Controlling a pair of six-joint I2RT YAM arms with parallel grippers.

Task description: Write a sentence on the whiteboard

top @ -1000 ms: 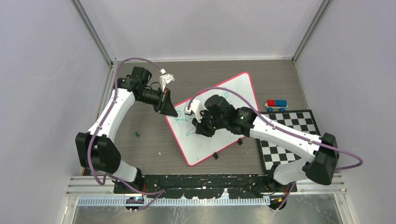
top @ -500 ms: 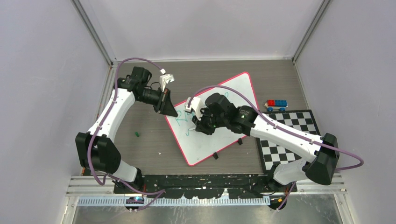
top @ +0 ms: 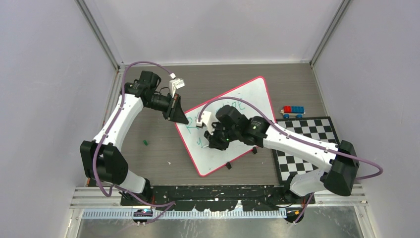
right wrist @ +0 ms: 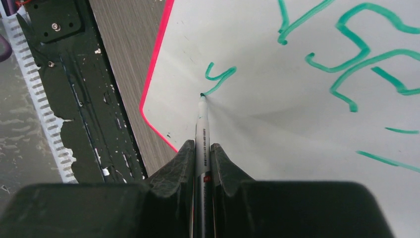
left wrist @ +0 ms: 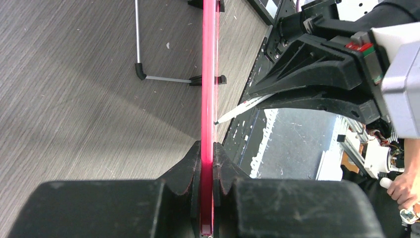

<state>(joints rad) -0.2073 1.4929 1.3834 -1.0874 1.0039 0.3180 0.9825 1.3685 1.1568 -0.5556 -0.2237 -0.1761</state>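
The whiteboard (top: 250, 96) lies slantwise on the table (top: 148, 158), between the two arms. The left gripper (left wrist: 207, 148) is clamped onto its pink rim at the far-left corner. The right gripper (right wrist: 202, 148) is closed around a marker (right wrist: 202, 124), whose tip touches the white surface at the foot of a freshly drawn "y", near the board's near-left edge. That letter opens a second line of the sentence (right wrist: 220, 78); larger teal words sit above it.

The step in hand looks like lettering this lower line. Doing it well calls for light, even pressure, enough to leave ink without dragging the board (the left clamp is what stops it sliding, so that grip should not loosen). The tip should lift cleanly after the tail before moving to the next letter, or a stray stroke will join them. Letters should run parallel to the line above, matching its size, and leave room before the rim on the right
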